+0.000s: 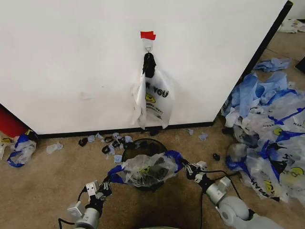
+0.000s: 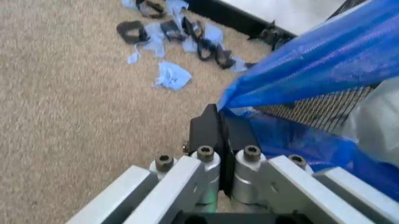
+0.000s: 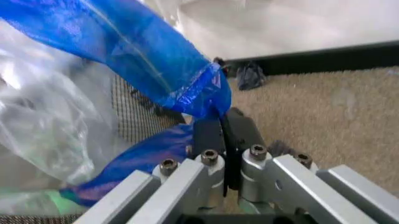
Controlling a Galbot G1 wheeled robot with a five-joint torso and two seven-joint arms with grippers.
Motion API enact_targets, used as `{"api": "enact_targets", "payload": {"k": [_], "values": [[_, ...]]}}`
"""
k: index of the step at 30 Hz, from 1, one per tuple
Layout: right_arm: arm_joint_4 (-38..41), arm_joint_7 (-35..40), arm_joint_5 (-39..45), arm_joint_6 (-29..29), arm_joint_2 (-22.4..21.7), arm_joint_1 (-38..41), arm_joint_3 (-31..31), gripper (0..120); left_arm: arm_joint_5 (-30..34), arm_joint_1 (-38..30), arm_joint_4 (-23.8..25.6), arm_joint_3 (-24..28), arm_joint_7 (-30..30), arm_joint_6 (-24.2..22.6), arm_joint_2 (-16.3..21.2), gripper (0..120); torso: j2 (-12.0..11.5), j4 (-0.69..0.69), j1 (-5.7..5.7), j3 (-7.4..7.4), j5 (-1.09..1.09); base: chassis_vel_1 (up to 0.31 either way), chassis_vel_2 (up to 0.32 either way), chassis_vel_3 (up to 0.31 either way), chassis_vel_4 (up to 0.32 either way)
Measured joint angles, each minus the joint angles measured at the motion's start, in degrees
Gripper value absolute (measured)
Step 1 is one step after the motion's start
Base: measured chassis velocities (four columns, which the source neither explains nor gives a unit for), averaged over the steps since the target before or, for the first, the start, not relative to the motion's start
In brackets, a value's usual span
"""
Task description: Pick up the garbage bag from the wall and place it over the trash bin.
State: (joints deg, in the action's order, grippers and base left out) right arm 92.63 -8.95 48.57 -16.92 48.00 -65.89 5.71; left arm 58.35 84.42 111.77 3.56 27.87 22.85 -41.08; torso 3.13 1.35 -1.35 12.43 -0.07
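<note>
Garbage bag status first: I see one thin see-through plastic garbage bag [image 1: 147, 169] with blue handles and a yellow smiley print stretched between my two hands, draped across the mouth of the trash bin.

Largest to smallest:

- Broad white wall [image 1: 71, 62] with black baseboard. A second printed see-through bag [image 1: 153, 98] hangs on it from a small metal hook [image 1: 148, 48] under a red tape strip [image 1: 147, 35].
- Big blue-and-white heap of bags [image 1: 267, 129] on the carpet, on my right.
- Small round black wire-mesh trash bin [image 1: 144, 146], standing on the carpet just in front of the wall, directly below the hanging bag.
- Left hand [image 2: 219, 122], at the bin's left side, clamped tight on a blue handle.
- Right hand [image 3: 223, 122], at the bin's right side, likewise pinched closed on the other blue handle.
- Small black and blue scraps [image 1: 108, 143] near the baseboard.

Risks, in my judgement: the film is thin, so overstretching could tear a handle or pull it out of a grip. Uneven pull could tip the light bin. The bag mouth may sit on the rim without wrapping over it, and slip into the bin once let go.
</note>
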Motion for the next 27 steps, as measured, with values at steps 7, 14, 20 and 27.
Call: {"api": "enact_targets", "payload": {"k": [7,14,20,27], "values": [[-4.6,0.0,-0.1,-0.1,2.7,3.4,3.3,0,-0.6,-0.3,-1.4,0.6,-0.7,0.3,-1.2,0,0.0,-0.01,0.00,0.00,0.01,0.000,0.000,0.000,0.000],[-6.5,-0.9,0.5,-0.3,4.6,4.7,3.5,0,-0.7,-1.3,-1.4,-0.2,-1.4,0.6,-2.2,0,0.0,0.01,0.00,0.00,0.01,0.000,0.000,0.000,0.000],[-7.5,-1.0,0.5,0.0,4.8,5.7,3.9,0,-0.3,-1.7,-2.4,-0.5,-2.6,0.8,-2.5,0,0.0,0.00,0.00,0.00,0.00,0.000,0.000,0.000,0.000],[-10.1,-1.0,-0.2,0.2,6.1,7.0,5.2,0,-0.6,-2.2,-5.9,0.6,-3.5,0.8,-4.0,0,0.0,0.00,0.00,-0.01,0.01,0.000,0.000,0.000,0.000]]}}
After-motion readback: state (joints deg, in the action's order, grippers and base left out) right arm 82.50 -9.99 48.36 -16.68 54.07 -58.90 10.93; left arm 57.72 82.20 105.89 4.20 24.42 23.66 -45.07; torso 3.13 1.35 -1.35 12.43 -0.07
